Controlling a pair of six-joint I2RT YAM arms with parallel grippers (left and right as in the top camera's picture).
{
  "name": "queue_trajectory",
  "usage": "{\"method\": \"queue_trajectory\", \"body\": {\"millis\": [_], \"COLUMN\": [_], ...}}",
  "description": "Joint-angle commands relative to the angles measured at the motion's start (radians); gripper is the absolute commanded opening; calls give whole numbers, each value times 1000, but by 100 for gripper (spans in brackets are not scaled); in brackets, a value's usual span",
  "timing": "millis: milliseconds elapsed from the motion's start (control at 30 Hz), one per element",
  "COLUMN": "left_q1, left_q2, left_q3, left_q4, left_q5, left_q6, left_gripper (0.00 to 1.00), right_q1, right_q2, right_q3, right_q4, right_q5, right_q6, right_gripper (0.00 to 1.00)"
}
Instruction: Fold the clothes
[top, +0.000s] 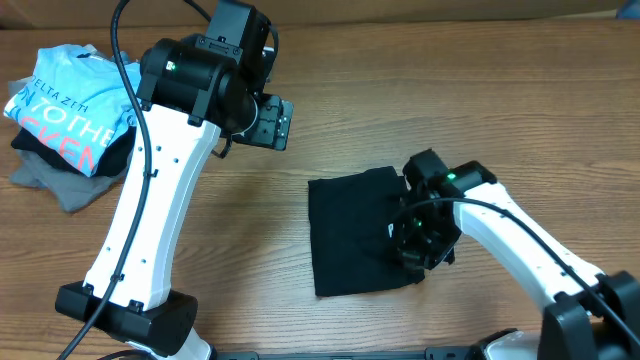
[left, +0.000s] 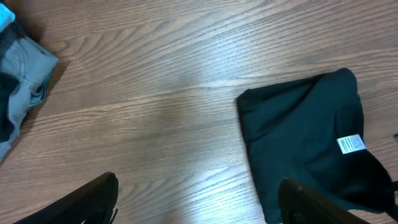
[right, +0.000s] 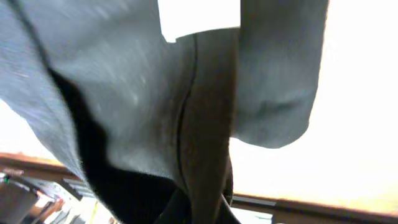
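Observation:
A black garment (top: 355, 235) lies folded in a rough square at the table's middle. It also shows in the left wrist view (left: 305, 137), with a white label (left: 352, 144) near its right edge. My right gripper (top: 415, 245) sits at the garment's right edge and is shut on its fabric. In the right wrist view the dark cloth (right: 155, 112) hangs right in front of the camera and hides all but the fingertips. My left gripper (top: 275, 122) is held high over the bare table to the upper left of the garment. It is open and empty in the left wrist view (left: 199, 205).
A pile of clothes lies at the far left: a light blue printed T-shirt (top: 65, 110) on top of black and grey garments (top: 60, 185). The grey one shows at the left edge of the left wrist view (left: 22, 68).

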Motion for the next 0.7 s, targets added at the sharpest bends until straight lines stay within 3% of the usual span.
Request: {"method": "queue_trajectory", "body": {"millis": [0, 367, 533, 667], "left_q1": [5, 5, 5, 0], "left_q2": [-14, -14, -13, 19], "left_q3": [10, 10, 8, 7], "left_q4": [6, 5, 16, 22], "left_q5": [-12, -12, 9, 152], "left_q6": [19, 19, 26, 175], "left_gripper": [85, 85, 88, 83], "right_q1": [-12, -182, -225, -227], "right_q2": [-9, -4, -4, -4], "right_q3": [5, -131, -147, -143], "right_q4": [-2, 110, 207, 220], "right_q5": [76, 154, 58, 52], "right_q6": [0, 58, -11, -21], "right_gripper": [4, 4, 4, 4]}}
